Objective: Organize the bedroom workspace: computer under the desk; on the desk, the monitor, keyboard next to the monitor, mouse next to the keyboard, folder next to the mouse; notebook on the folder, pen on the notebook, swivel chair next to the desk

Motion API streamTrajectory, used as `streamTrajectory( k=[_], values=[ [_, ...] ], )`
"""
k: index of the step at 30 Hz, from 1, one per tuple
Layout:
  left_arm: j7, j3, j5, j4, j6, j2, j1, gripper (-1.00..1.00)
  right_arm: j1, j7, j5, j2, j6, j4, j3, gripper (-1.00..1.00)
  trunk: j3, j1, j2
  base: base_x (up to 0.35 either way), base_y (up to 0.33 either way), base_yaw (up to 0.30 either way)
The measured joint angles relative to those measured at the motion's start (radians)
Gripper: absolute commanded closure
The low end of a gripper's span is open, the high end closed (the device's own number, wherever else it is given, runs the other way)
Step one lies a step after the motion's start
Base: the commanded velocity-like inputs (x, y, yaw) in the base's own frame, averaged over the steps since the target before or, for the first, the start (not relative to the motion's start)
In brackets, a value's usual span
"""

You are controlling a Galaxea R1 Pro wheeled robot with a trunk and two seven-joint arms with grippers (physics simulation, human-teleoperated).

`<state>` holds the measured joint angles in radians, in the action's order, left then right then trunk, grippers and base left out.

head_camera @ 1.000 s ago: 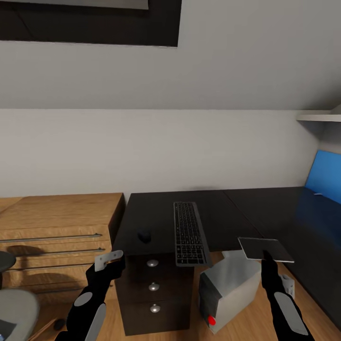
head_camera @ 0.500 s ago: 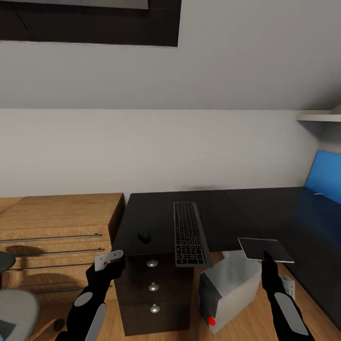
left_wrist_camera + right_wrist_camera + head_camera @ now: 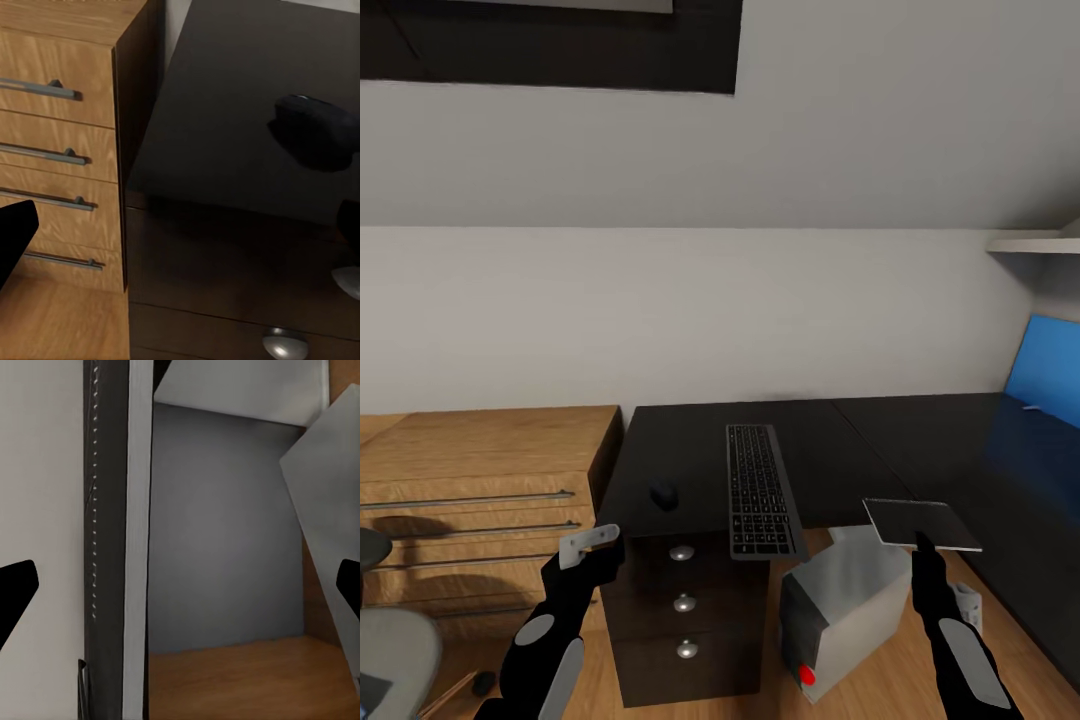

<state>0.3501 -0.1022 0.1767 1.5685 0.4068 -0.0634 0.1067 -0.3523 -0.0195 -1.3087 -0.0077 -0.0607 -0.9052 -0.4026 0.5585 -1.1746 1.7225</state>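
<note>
Thin dark flat rectangular panel (image 3: 920, 525) beyond right gripper (image 3: 922, 548), jaws' state unclear; looks light, stiff, slippery; hold by edge. Left gripper (image 3: 592, 545) released, nothing held.

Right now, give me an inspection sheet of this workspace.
Surface: dark desk, mostly bare.
Job's things: keyboard lengthwise on desk, near end overhanging the edge; mouse beside it, apart; grey computer tilted on the floor.
Clutter: small dark object on the floor.
Grippers: left tool and right tool both raised, open, empty.
Cables: nothing seen.
Surroundings: wooden dresser, desk drawers, blue panel.
</note>
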Motion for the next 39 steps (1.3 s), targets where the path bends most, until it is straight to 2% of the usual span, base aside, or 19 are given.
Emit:
streamTrajectory(
  k=[39],
  values=[
    [0.0, 0.001, 0.0, -0.004, 0.0, 0.003, 0.0, -1.0, 0.0, -0.005, 0.005, 0.004, 0.0, -0.008, 0.013, -1.0, 0.0, 0.0, 0.0, 0.018, 0.012, 0.0]
  ],
)
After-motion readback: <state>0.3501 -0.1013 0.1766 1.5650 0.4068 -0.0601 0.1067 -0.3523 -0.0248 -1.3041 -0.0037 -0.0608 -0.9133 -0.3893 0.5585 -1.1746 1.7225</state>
